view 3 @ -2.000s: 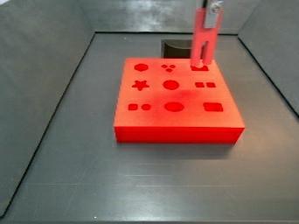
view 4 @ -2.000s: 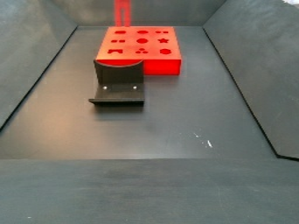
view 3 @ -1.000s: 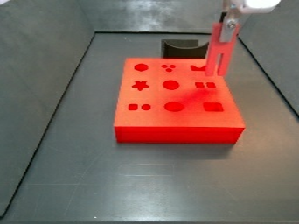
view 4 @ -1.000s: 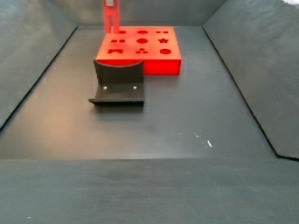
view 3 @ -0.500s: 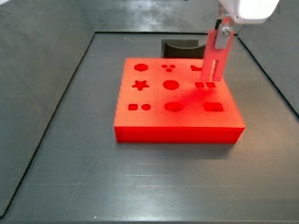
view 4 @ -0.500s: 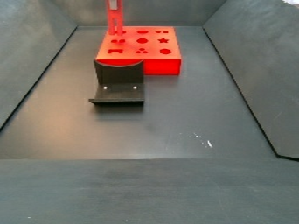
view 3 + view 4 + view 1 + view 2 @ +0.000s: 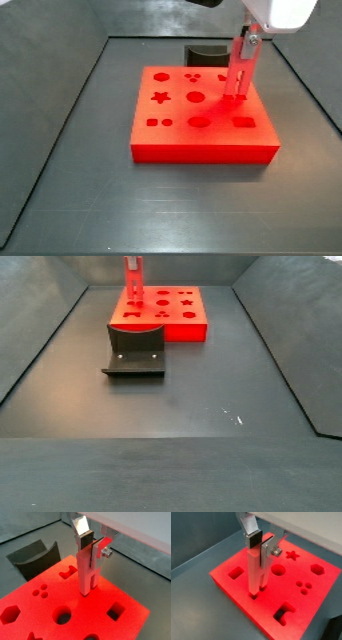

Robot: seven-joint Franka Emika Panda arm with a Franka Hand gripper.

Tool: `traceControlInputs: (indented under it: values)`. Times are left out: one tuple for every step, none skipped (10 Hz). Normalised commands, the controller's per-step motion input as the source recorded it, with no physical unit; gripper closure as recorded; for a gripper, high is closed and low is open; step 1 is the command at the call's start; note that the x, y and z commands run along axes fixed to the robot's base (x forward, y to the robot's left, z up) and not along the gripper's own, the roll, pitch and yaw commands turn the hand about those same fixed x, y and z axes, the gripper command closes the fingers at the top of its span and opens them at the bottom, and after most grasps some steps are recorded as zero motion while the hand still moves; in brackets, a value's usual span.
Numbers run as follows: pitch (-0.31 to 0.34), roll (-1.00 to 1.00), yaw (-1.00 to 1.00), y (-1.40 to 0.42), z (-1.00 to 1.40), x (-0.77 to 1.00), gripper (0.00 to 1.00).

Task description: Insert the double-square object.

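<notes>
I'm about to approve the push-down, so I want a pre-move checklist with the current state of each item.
1. Grip: the gripper has its fingers closed on the upper part of the double-square object in both wrist views. Ok.
2. Stick upright: it stands close to vertical over the red block in a side view. Ok.
3. Tip at the right hole: the lower end is just above the double-square hole. Ok.
4. Tip entered: not yet, it is still just above the hole.
5. Two squares lined up with the hole's two openings: they look lined up in both wrist views.
6. Fixture away from the stick's path: ok.
</notes>
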Motion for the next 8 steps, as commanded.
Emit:
traceControlInputs:
  values:
    - [0.034,0.12,0.32,0.0,-0.03,0.27,1.0]
    - [0.03,0.13,0.19,0.0,-0.08,0.21,1.0]
    - [0.02,0.14,0.09,-0.06,-0.14,0.12,1.0]
    - [0.003,0.14,0.0,-0.13,-0.15,0.05,1.0]
    - [0.0,0.14,0.0,-0.1,-0.17,0.0,1.0]
    - [0.004,0.12,0.0,-0.08,-0.13,-0.09,1.0]
    - [0.026,0.12,-0.02,-0.03,-0.06,-0.16,1.0]
    - [0.064,0.11,-0.04,0.0,0.0,-0.21,1.0]
